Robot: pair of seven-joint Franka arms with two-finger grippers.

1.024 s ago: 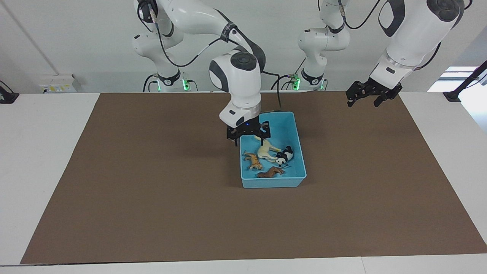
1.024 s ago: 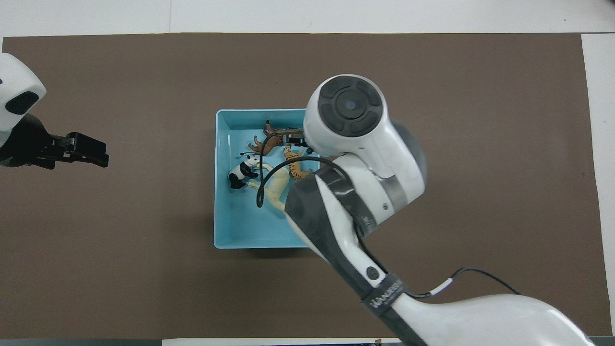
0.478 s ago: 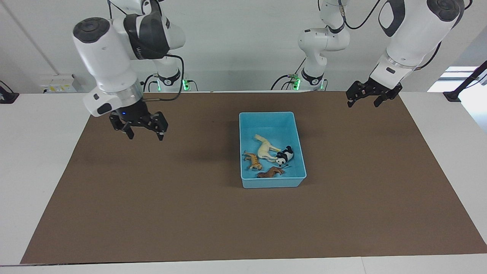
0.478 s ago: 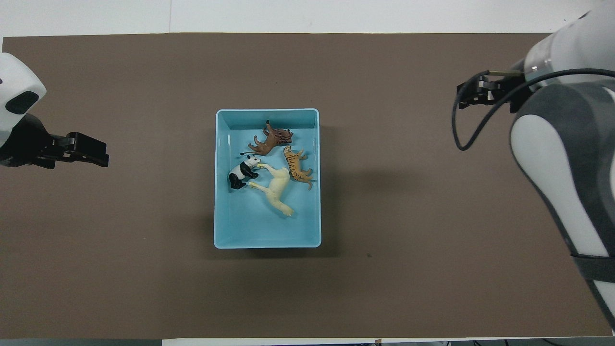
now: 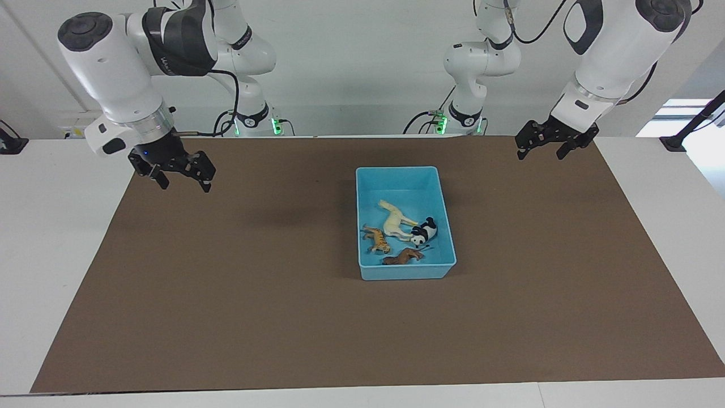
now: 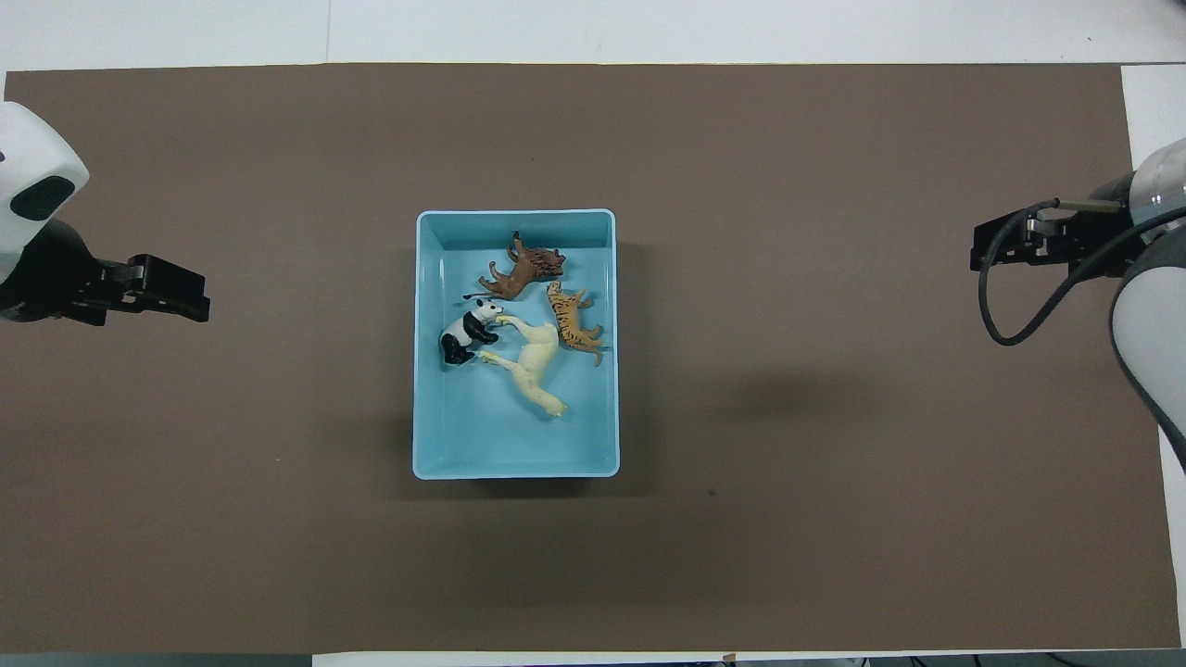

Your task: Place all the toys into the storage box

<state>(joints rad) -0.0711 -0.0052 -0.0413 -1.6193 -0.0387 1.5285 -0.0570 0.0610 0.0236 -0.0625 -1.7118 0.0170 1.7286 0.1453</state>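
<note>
The light-blue storage box [image 5: 396,169] stands on the middle of the mat and also shows in the overhead view [image 6: 515,214]. All the toys lie inside it. They are the cream camel [image 5: 395,221] [image 6: 530,366], the orange tiger [image 5: 377,240] [image 6: 574,320], the panda [image 5: 425,232] [image 6: 468,333] and the brown animal [image 5: 403,257] [image 6: 525,266]. My right gripper [image 5: 184,184] [image 6: 982,250] is open and empty, raised over the mat's edge at the right arm's end of the table. My left gripper [image 5: 541,154] [image 6: 190,301] is open and empty, and waits raised over the mat at the left arm's end.
A brown mat [image 5: 226,283] covers most of the white table [image 5: 56,238]. Nothing but the box stands on the mat.
My right arm has swung away from over the box to its own end of the table, gripper empty. The toys and the left arm have not moved.
</note>
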